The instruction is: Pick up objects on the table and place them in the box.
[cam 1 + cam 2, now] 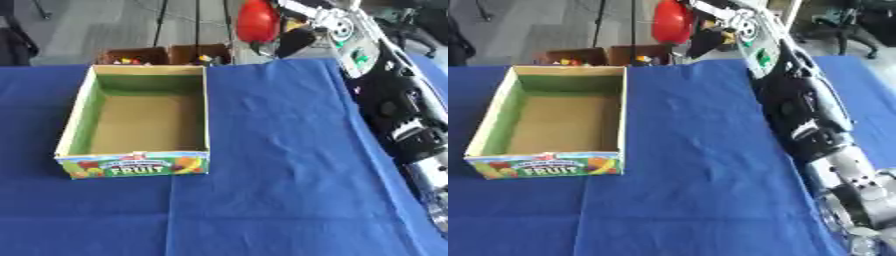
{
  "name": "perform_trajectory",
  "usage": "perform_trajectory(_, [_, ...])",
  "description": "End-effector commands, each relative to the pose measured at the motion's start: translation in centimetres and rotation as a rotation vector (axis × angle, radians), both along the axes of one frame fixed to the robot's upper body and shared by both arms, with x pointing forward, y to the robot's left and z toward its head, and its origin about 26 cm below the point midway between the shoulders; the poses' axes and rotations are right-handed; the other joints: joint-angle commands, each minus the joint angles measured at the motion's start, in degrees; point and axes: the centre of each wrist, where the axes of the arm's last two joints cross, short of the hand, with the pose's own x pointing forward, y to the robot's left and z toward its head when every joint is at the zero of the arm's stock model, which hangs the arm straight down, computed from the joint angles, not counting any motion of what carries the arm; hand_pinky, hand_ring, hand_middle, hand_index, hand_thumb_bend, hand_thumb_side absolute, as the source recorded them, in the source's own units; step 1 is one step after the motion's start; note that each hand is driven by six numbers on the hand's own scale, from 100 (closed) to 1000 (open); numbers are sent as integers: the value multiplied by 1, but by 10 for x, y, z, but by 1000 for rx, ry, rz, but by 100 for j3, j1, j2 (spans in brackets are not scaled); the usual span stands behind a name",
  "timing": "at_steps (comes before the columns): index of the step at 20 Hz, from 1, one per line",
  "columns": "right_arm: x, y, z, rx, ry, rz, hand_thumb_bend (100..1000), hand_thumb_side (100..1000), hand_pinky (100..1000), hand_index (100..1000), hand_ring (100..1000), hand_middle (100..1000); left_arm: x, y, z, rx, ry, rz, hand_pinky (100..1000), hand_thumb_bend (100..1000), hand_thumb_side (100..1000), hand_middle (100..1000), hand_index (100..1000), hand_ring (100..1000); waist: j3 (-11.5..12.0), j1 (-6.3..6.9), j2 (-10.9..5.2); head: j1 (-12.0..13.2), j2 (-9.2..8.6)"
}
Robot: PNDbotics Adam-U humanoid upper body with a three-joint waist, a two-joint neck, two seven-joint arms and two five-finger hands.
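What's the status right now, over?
Right hand shut on red object, raised past the table's far edge. Left hand not in view. Box empty. Nothing in the way.

The box (136, 165) is showing the word "FRUIT" in white capitals on its near outer wall, over a green band with pictures of fruit at both ends. A smaller line of print is sitting just above that word, too blurred to read.
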Motion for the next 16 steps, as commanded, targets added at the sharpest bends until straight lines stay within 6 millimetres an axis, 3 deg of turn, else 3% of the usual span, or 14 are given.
perform_trajectory(1, [-10, 13, 27, -13, -63, 59, 104, 305, 514, 591, 524, 416, -3, 0, 5, 10, -17, -7, 723, 100, 1000, 751, 795, 904, 17, -7, -184, 27, 39])
perform_trajectory(9, [-16, 51, 28, 0, -57, 177, 100, 311, 507, 585, 515, 407, -2, -2, 6, 6, -18, -18, 723, 100, 1000, 751, 795, 904, 85, -50, -204, 50, -7])
perform_trajectory(16, [-14, 82, 16, -1, -24, 239, 100, 319, 508, 583, 510, 399, -2, -4, 6, 0, -19, -28, 724, 100, 1000, 751, 796, 905, 176, -73, -180, 23, -73])
